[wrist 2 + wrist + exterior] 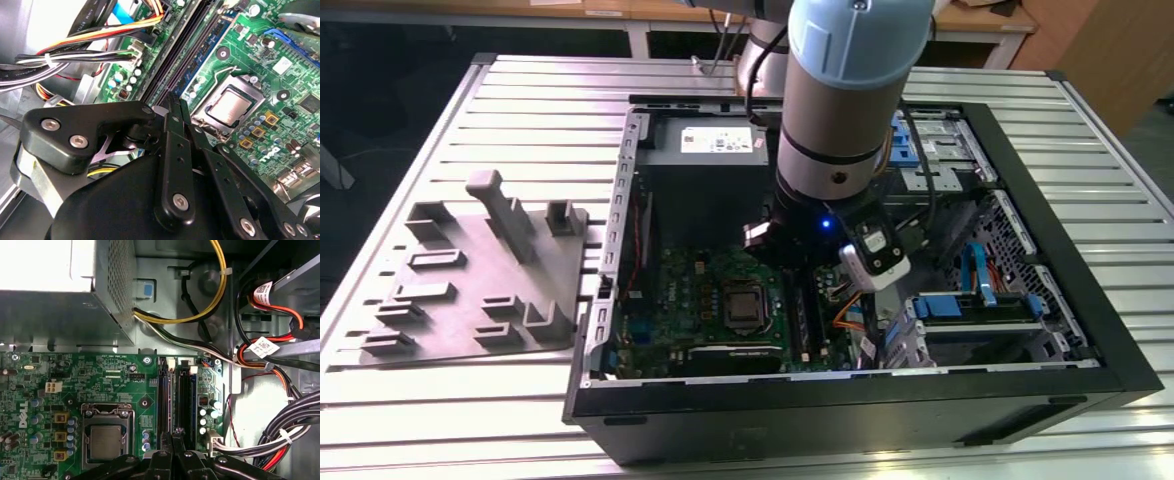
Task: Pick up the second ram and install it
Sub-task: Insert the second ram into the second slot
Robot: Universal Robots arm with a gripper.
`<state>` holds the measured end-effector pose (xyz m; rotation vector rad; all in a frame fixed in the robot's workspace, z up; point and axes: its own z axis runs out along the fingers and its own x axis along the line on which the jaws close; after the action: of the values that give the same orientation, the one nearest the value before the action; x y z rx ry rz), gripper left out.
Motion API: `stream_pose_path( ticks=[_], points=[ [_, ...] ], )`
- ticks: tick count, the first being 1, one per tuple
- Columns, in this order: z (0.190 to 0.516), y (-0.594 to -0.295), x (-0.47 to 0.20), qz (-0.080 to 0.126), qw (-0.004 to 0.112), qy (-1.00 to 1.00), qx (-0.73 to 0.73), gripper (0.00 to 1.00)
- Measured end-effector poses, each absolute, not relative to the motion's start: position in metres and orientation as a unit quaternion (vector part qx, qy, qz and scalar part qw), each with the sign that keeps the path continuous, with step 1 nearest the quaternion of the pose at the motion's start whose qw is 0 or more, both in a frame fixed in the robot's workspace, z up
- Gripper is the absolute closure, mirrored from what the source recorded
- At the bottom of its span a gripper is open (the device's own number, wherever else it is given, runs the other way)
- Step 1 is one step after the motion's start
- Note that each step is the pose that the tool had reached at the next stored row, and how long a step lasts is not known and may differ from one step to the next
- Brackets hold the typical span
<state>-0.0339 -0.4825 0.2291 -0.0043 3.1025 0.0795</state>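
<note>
In the exterior view my gripper (817, 272) is down inside the open computer case, over the green motherboard (700, 285). In both wrist views its black fingers (165, 440) are drawn together right above the row of long memory slots (186, 395) beside the processor socket (106, 440). The second ram (172, 407) shows as a thin dark edge running out from between the fingertips (173, 102) along a slot, most of it hidden by the fingers. I cannot tell how deep it sits in the slot.
The grey plastic fixture plate (467, 290) lies on the slatted table at the exterior view's left. Cable bundles (285, 430) and the metal power supply (50, 295) crowd the slots inside the black case (854, 405). Blue drive brackets (974, 305) sit at the exterior view's right.
</note>
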Motion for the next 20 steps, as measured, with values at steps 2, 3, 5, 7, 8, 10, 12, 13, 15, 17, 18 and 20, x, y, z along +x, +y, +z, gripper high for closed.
stream_pose_path(
  ticks=[2, 3, 5, 7, 8, 10, 12, 13, 15, 17, 18, 20],
  points=[
    [0.2278, -0.4825, -0.0340, 0.026, 0.019, 0.999, -0.001, 0.89],
    [0.2276, -0.4826, -0.0340, 0.025, 0.019, 0.999, -0.001, 0.89],
    [0.2276, -0.4826, -0.0340, 0.025, 0.019, 1.000, -0.001, 0.89],
    [0.2274, -0.4825, -0.0339, 0.025, 0.019, 0.999, -0.001, 0.89],
    [0.2274, -0.4825, -0.0335, 0.025, 0.019, 0.999, -0.001, 0.89],
    [0.2273, -0.4825, -0.0333, 0.025, 0.019, 0.999, -0.001, 0.89],
    [0.2273, -0.4825, -0.0333, 0.025, 0.019, 0.999, -0.001, 0.89],
    [0.2272, -0.4826, -0.0334, 0.025, 0.019, 0.999, -0.001, 0.89],
    [0.2269, -0.4827, -0.0333, 0.026, 0.019, 0.999, -0.001, 0.89],
    [0.2270, -0.4827, -0.0335, 0.025, 0.019, 0.999, -0.001, 0.89],
    [0.2270, -0.4827, -0.0338, 0.025, 0.019, 0.999, -0.001, 0.89],
    [0.2270, -0.4827, -0.0342, 0.025, 0.019, 0.999, -0.001, 0.89]
  ],
)
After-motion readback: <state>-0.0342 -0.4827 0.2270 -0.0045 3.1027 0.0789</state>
